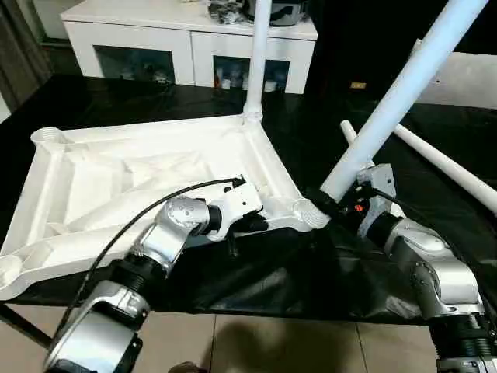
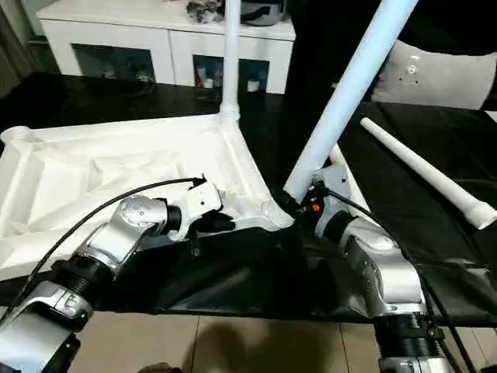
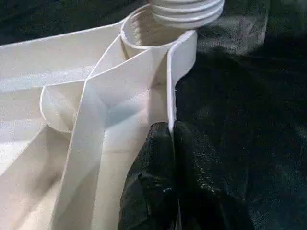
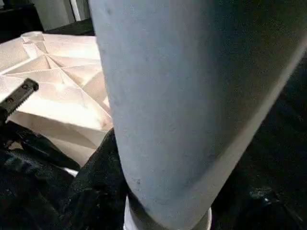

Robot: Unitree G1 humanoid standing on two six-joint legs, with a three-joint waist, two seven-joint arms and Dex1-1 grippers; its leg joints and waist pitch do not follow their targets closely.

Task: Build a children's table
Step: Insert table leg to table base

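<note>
White plastic top: the children's table top [image 1: 140, 186] lies upside down, ribbed underside up, on a black-covered table [image 1: 435, 148], left of centre.
Far right socket: one leg [image 1: 258, 54] stands upright in it, apparently seated.
Near right socket: a second leg [image 1: 404, 89] leans in at a slant, its threaded end at the socket [image 1: 311, 211]; judged not yet screwed home.
Left sockets: the far left socket [image 1: 48, 137] and near left socket [image 1: 9, 268] are bare.
Spare legs: one loose leg [image 2: 423, 167] lies on the black cover to the far right, well apart from the top; another white leg [image 1: 351, 134] shows just behind the slanted one.
Left hand: the left hand [image 1: 250, 223] has its fingers [image 3: 158, 172] pressed together, pinching the thin rim wall of the top near the near right corner, steadying it.
Right hand: the right hand [image 1: 342, 203] is wrapped round the lower end of the slanted leg, just above the socket, jaws part-spread to the leg's width.
Background: a white cabinet [image 1: 186, 39] with glass doors stands beyond the table.
Progress: judged about a quarter done; one leg fitted, one in hand.
Remaining: straighten and screw in the slanted leg, fit two more on the left, then turn the table upright.
Risk: a slanted entry may cross the threads.
</note>
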